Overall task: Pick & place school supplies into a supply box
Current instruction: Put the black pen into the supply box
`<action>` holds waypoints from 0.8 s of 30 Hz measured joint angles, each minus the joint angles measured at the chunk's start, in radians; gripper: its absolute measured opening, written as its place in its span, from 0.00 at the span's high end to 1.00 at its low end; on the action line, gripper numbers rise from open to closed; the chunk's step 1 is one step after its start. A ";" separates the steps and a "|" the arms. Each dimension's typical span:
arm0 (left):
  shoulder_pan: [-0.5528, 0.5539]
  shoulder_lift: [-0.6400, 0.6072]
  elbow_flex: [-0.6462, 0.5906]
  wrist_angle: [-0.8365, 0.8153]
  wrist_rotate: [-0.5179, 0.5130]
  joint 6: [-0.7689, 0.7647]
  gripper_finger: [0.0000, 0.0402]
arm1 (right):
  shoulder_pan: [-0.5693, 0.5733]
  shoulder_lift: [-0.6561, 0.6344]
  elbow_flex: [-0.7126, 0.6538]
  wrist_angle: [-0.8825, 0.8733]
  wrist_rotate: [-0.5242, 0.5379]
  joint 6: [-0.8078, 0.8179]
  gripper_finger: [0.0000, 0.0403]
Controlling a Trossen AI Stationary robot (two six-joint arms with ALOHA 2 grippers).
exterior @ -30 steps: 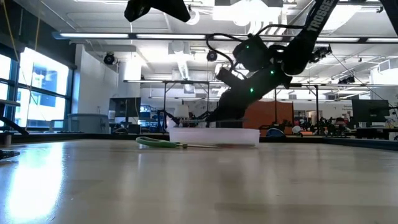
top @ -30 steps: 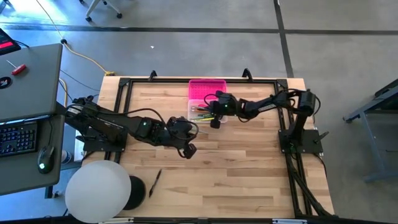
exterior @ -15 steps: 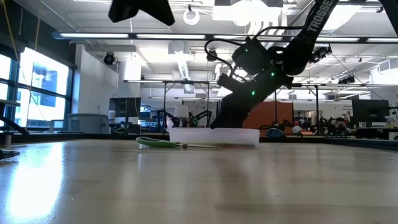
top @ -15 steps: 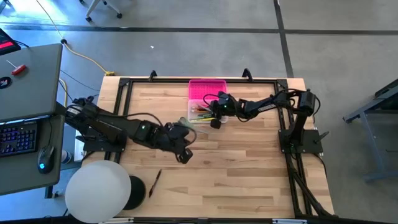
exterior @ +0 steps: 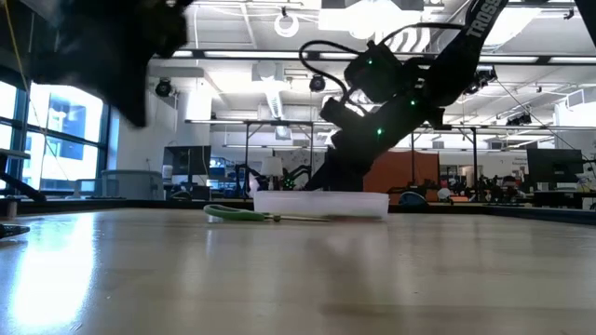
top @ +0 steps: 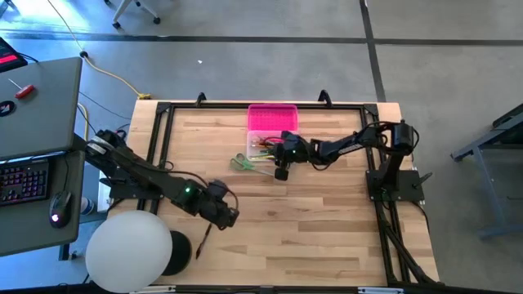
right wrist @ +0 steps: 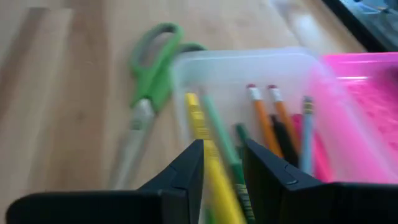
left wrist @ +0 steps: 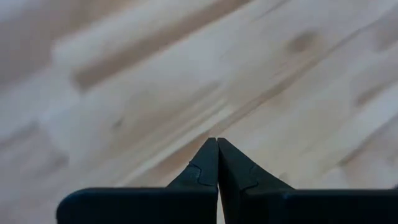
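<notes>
The supply box stands at the table's far middle, its pink lid (top: 272,117) lying open behind the clear base (top: 260,147). Inside the base lie several pens and pencils: yellow (right wrist: 198,121), green, orange (right wrist: 264,121), black and grey. Green-handled scissors (top: 241,162) lie flat on the table beside the base's near left corner. My right gripper (right wrist: 222,163) is open over the base's near end, its fingers on either side of the yellow and green pens. My left gripper (top: 231,219) hangs shut over bare wood, close to a black pen (top: 203,238) that lies near the front left.
A large white dome (top: 129,251) stands at the table's near left corner, close to the black pen. A black frame rail (top: 163,131) runs round the tabletop. Bare wood (top: 319,237) fills the near right half. A desk with a keyboard (top: 24,180) stands beyond the left edge.
My left gripper has swung from beside the box toward the table's near left, come down and rolled about its own line, and now hangs near the black pen, uncovering the scissors. My right gripper has shifted a little toward the near edge over the box.
</notes>
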 joint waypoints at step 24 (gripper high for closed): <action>-0.132 0.047 -0.102 0.009 0.347 -0.185 0.92 | 0.305 -0.003 0.000 0.006 0.107 0.040 0.78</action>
